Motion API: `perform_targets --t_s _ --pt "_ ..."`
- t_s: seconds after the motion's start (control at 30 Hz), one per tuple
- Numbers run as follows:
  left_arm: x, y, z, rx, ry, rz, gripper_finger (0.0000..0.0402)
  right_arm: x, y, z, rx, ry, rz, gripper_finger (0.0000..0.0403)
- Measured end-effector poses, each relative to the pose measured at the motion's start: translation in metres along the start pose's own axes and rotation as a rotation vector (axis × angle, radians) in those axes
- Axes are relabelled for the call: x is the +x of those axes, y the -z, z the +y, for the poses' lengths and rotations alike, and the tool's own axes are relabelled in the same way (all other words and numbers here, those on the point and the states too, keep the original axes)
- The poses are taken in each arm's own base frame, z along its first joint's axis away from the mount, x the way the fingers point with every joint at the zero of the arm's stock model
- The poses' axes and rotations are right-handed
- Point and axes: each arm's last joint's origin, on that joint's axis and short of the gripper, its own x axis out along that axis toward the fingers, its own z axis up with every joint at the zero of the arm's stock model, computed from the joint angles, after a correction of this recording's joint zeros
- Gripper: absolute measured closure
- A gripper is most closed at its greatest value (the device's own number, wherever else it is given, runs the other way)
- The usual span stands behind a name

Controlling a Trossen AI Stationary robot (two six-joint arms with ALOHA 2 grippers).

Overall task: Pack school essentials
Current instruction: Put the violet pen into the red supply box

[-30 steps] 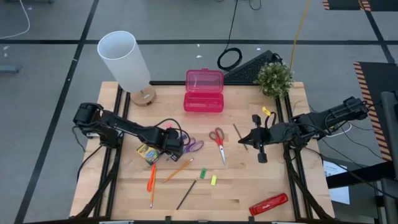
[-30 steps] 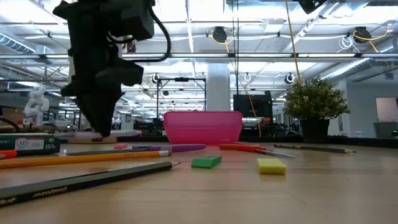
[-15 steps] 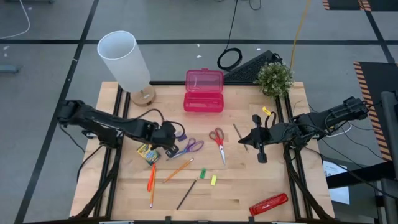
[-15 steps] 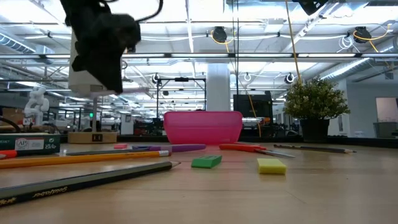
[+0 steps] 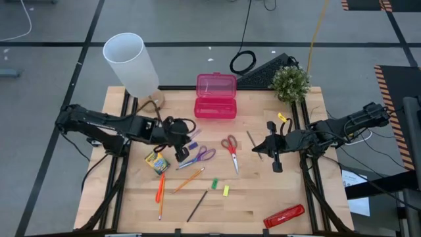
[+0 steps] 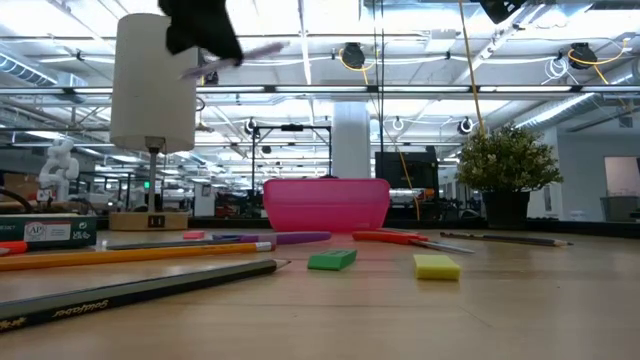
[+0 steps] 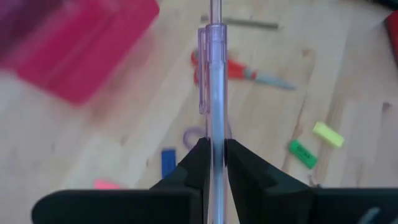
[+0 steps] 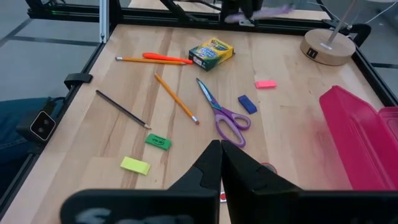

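So far, only a translucent lilac pen [image 7: 215,93] is pinched in the left gripper [image 7: 214,155], raised between the purple-handled scissors [image 5: 199,155] and the open pink plastic case [image 5: 215,96]; nothing is seen packed yet. The right gripper [image 8: 221,163] is held pressed together, empty.

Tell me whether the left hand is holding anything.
Yes: the left hand is shut on a translucent purple pen, lifted above the table.
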Motion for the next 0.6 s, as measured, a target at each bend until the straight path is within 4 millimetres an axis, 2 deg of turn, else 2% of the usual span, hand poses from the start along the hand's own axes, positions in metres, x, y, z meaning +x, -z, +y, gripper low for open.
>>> perform_targets --t_s 0.3,0.6 --pt "-0.025 -0.039 0.007 0.125 0.010 -0.131 0.0355 0.000 0.000 0.000 0.000 0.000 0.000 0.0403" --pt "-0.038 -0.079 0.018 0.215 -0.026 -0.192 0.0355 0.000 0.000 0.000 0.026 0.000 0.001 0.0403"
